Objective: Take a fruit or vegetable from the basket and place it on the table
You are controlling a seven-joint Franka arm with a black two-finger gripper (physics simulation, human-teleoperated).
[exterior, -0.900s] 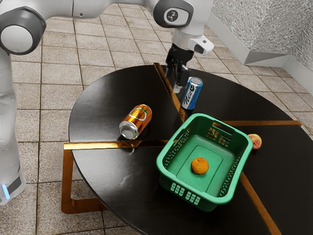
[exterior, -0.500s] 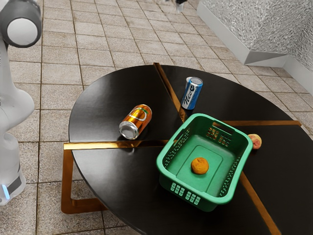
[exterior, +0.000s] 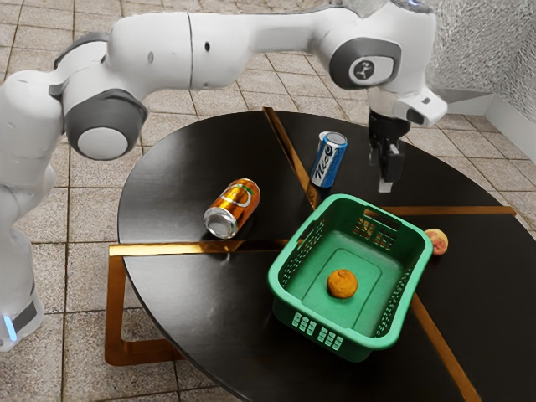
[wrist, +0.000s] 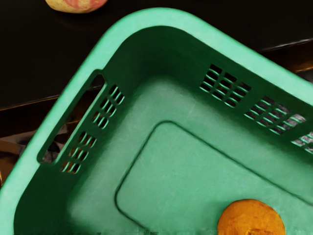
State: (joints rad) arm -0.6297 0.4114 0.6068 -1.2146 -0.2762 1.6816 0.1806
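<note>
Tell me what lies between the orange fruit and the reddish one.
The basket's wall; both views show it between the orange fruit and the reddish fruit.

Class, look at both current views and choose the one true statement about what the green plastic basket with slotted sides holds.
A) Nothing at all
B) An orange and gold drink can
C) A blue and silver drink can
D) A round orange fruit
D: the round orange fruit sits on the floor of the green plastic basket, while both drink cans are outside it on the black round table.
</note>
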